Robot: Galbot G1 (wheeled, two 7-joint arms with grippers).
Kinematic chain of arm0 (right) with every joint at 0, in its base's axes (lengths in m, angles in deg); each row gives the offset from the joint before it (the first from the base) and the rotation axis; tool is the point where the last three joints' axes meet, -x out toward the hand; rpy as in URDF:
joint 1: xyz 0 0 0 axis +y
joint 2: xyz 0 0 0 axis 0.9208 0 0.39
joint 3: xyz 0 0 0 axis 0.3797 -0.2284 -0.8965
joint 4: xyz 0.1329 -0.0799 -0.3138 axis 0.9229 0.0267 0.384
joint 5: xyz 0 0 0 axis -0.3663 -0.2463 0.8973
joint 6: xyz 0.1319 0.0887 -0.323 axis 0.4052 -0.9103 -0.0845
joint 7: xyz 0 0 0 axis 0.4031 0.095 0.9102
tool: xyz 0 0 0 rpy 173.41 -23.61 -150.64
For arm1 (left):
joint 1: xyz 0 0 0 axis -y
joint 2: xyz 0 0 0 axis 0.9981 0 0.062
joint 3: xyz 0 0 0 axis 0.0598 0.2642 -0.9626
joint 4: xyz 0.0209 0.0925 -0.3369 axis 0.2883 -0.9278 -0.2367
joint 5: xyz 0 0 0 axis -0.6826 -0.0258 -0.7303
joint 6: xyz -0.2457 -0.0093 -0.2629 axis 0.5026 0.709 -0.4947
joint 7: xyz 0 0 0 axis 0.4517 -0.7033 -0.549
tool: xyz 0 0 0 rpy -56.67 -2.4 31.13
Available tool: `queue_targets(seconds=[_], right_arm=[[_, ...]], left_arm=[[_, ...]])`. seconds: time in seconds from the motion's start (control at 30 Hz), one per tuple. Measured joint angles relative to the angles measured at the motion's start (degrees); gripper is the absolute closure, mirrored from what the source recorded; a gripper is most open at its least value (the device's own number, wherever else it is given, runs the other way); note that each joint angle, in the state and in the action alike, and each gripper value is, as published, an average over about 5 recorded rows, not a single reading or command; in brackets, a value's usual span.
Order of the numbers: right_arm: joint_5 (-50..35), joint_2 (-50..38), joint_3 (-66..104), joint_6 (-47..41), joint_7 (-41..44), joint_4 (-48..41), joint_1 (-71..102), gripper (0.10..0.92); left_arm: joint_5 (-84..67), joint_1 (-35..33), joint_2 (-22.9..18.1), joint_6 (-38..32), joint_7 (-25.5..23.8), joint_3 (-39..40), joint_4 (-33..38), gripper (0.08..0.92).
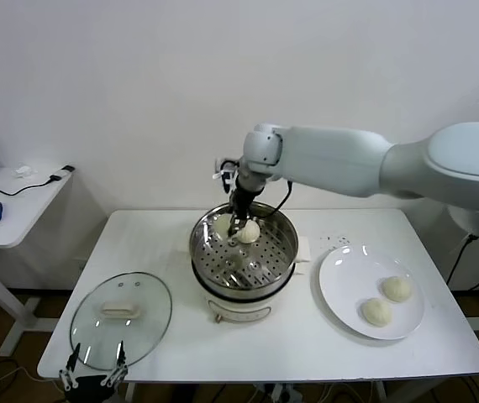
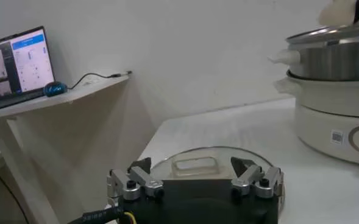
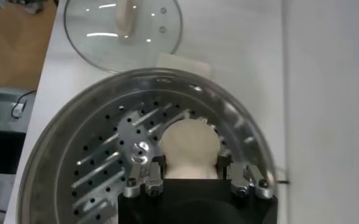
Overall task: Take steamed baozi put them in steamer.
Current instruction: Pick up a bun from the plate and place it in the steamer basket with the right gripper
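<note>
right jaws [image 3: 195, 180] sit either side of a bao [image 3: 189, 148], closed around it as far as i can judge, though the contact faces are hidden under the dough. i'm holding it above the steamer's rim, over the far side of the perforated floor, so it drops in and leaves the near side free. a second bao [image 1: 222, 225] sits lower down beside it against the back wall; from the head view the wrist covers part of both, so i can't say whether they'll touch. two more baos [image 1: 397, 289] wait on the plate [image 1: 340, 281], to the right on the table [image 1: 307, 336]. left jaws [image 2: 194, 182] hang parked at the table's front-left edge, spread wide and empty, just short of the glass lid [image 1: 147, 298], whose near rim they cut off in the wrist view.
</note>
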Motion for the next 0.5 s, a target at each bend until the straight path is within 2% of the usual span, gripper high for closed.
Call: queue_targets(seconds=[0.33,0.5], right_arm=[[0.10,1.82,-0.62,-1.03,-1.82,-1.20,4.09,0.464],[0.07,1.83,-0.26,-1.60,-2.19,-1.17,4.67,0.367]], left_arm=[[-0.22,0.01,-0.28,0.08,-0.02,0.00,0.39,0.177],[-0.21,0.18,-0.27,0.21,-0.08,-0.09,0.38,0.177]])
